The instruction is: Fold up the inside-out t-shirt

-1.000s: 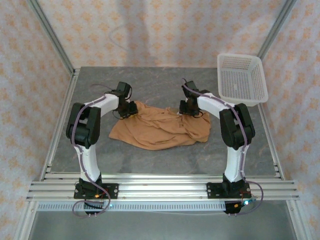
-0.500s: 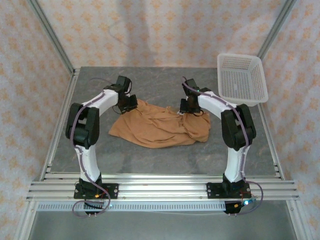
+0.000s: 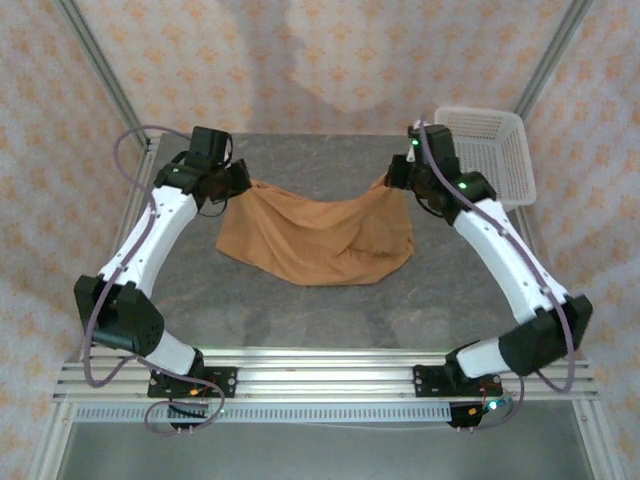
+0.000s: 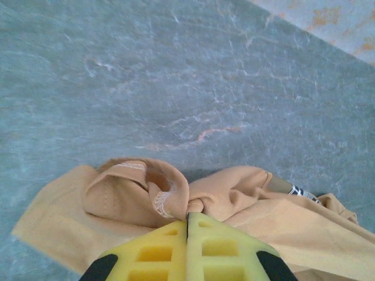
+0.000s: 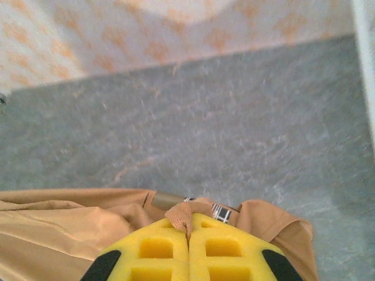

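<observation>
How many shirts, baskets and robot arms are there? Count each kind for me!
orange t-shirt: 1
white basket: 1
robot arms: 2, the left arm and the right arm
Total: 4

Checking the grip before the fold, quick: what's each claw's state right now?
Left claw: closed, holding the t-shirt.
Right claw: closed, holding the t-shirt.

T-shirt (image 3: 315,235): plain orange-tan; label (image 5: 221,212) white with dark check.
Table (image 3: 330,305): grey, pale marbled veins.
Basket (image 3: 490,150): white mesh.
Walls (image 3: 300,60): pale lilac, orange floral repeat.
Arms (image 3: 160,225): white, black joints.
Left gripper (image 4: 188,216), right gripper (image 5: 188,227): yellow, black corners.
Rails (image 3: 330,375): silver.
</observation>
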`<act>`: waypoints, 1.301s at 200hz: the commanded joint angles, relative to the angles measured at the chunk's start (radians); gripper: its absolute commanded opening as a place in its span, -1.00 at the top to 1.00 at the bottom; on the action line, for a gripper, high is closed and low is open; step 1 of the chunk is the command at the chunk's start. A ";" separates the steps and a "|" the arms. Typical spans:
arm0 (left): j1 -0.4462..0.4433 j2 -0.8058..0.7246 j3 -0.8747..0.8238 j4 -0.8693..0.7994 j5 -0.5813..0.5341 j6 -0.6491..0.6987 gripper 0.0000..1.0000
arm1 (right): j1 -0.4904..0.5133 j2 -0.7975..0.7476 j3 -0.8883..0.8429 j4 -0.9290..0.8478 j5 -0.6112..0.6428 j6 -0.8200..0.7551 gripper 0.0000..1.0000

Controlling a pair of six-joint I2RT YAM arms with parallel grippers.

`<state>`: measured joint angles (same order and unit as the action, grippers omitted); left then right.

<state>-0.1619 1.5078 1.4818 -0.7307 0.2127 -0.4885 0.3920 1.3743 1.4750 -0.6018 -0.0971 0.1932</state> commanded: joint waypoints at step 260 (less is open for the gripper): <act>0.045 -0.564 0.356 -0.084 -0.087 -0.011 1.00 | -0.005 -0.386 0.445 -0.074 -0.051 -0.032 1.00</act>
<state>-0.1177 0.9577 1.8061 -0.8169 0.1490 -0.5144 0.3901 1.0107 1.8854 -0.6960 -0.0959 0.1707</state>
